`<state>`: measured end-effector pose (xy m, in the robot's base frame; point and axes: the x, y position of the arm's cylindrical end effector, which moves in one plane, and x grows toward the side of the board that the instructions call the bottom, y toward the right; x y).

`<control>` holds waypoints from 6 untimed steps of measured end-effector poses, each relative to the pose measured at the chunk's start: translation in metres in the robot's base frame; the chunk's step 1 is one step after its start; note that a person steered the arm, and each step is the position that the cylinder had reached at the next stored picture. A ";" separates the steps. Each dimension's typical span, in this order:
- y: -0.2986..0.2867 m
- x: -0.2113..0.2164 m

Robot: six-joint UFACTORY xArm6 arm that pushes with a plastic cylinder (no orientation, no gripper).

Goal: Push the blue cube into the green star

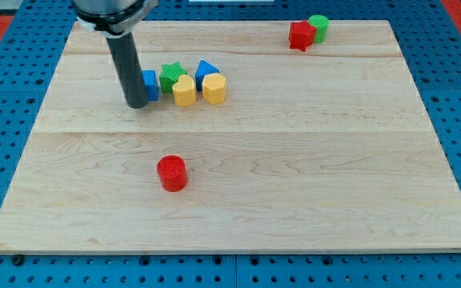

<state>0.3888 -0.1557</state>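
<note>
Right now our rod has no pincer to open or hold anything; my tip (137, 104) presses against the blue cube (150, 84) on its side toward the view's left, and the cube touches the green star (171, 75) on its other side. We see this cluster, with a yellow heart (184, 91), a yellow block (214, 88) and a blue triangular block (206, 70), toward the top edge of the wooden board (294, 176), left of centre. A red cylinder (171, 174) lies apart toward the bottom edge, while a red block (300, 36) and a green cylinder (318, 26) touch near the top right corner.

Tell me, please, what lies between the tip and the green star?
Only the blue cube, in the camera view: my tip sits at its left, the green star at its right.
</note>
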 end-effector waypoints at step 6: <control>0.024 -0.021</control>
